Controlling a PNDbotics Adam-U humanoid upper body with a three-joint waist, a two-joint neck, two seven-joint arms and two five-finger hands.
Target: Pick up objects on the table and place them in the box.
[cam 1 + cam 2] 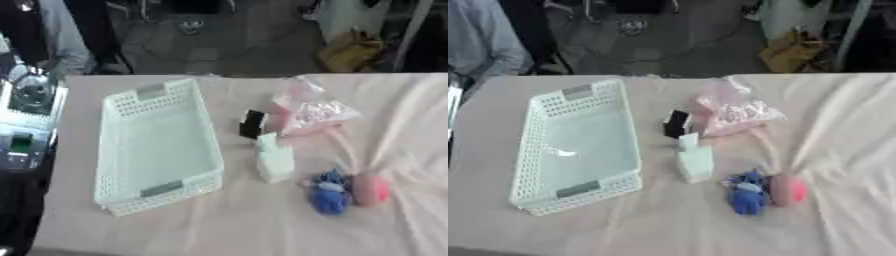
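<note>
A pale green perforated basket lies on the left half of the table, with nothing in it. To its right sit a small black object, a pale green bottle-like object, and a clear bag with pink contents. Nearer the front right lie a blue plush toy and a pink rounded object, touching each other. My raised left arm appears at the left edge of the left eye's view.
A pinkish cloth covers the table and is creased on the right side. Beyond the far edge a person sits at the upper left, and a yellow-brown bag rests on the floor. My left arm is raised along the left edge.
</note>
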